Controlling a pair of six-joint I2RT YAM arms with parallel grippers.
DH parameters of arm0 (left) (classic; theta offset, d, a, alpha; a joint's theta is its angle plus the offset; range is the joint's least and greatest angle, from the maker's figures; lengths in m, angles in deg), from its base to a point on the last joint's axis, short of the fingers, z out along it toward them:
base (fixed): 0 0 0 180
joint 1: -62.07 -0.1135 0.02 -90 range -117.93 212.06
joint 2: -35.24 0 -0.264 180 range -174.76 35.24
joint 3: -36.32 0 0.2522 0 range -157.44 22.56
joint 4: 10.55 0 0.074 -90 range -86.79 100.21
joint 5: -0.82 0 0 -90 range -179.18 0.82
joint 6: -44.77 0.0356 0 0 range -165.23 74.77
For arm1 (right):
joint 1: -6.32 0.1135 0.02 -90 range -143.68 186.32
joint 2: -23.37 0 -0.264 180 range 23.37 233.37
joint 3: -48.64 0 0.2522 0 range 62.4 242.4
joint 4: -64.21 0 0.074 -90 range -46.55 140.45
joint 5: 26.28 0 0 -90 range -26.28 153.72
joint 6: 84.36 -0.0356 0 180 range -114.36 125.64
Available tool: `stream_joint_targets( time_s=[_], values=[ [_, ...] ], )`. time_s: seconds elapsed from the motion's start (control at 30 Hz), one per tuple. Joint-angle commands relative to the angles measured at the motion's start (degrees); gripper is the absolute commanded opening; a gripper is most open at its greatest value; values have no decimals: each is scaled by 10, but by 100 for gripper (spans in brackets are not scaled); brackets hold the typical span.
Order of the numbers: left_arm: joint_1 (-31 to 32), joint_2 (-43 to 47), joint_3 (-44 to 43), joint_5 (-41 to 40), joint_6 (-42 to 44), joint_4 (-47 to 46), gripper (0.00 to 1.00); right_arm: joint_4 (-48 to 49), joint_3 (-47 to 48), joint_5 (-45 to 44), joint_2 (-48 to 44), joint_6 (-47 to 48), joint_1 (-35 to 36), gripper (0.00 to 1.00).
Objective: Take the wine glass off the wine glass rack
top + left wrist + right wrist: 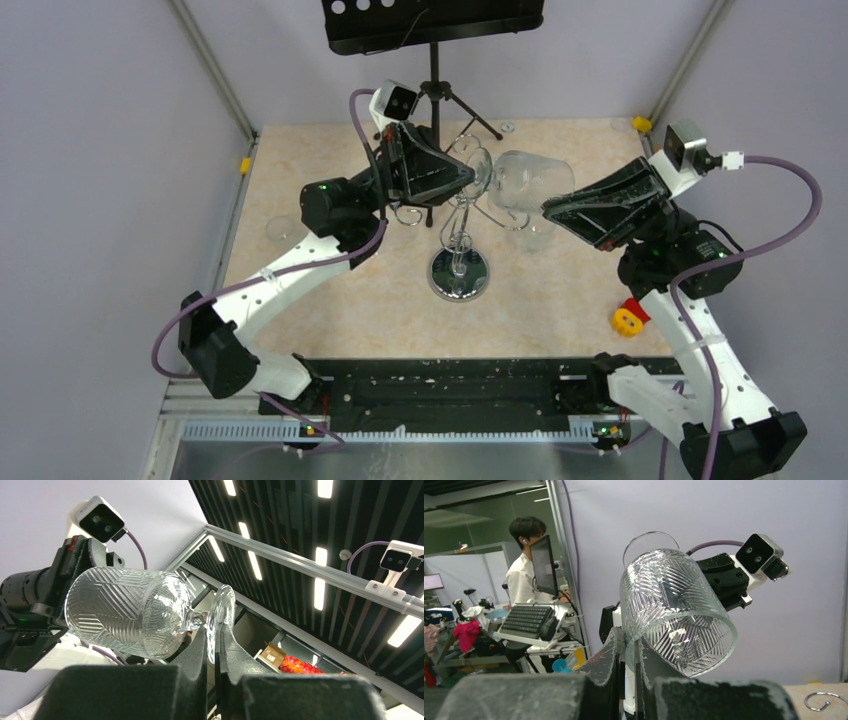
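In left gripper (213, 637) and right gripper (630, 642), one sideways wine glass (535, 180)

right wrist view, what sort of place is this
Probably a robotics lab or workshop: a person stands at a keyboard and monitor, and an aluminium frame post edges the robot's cell.

Clear wine glass (535, 180), chevron-cut pattern; wine glass rack (459, 272) chrome (base mirror-like); table (560, 300) beige, marbled.

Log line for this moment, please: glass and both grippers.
glass horizontal by rack hooks | left gripper shut on foot | right gripper shut on bowl | off hooks: cannot tell
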Motion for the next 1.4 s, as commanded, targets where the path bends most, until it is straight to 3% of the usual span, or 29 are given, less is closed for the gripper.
stream_joint_targets(
  time_s=[0.0, 0.13, 0.27, 0.4, 0.6, 0.8, 0.9, 1.13, 1.37],
  values=[
    [-6, 4, -22, 4, 52, 24, 8, -10, 42, -12, -21, 30, 5, 0],
    [-6, 17, -24, 11, 92, 55, 30, -89, 45, -34, -44, 90, 5, 0],
    [-7, 36, -18, 11, 146, 98, 65, -213, 55, -83, -83, 179, 5, 0],
    [-8, 57, -12, 10, 210, 162, 86, -346, 71, -155, -117, 270, 5, 0],
    [-22, 89, 8, -1, 278, 237, 91, -657, 157, -312, -127, 420, 5, 0],
    [-57, 96, 15, 40, 258, 230, 92, -923, 257, -542, -64, 488, 5, 0],
    [-78, 98, 22, 61, 249, 215, 92, -1018, 297, -616, -9, 526, 4, 0],
    [-100, 140, 19, 108, 321, 255, 91, -1068, 268, -694, 47, 575, 5, 0],
    [-104, 218, 11, 70, 527, 465, 91, -1106, 232, -696, 94, 583, -6, 0]
  ],
)
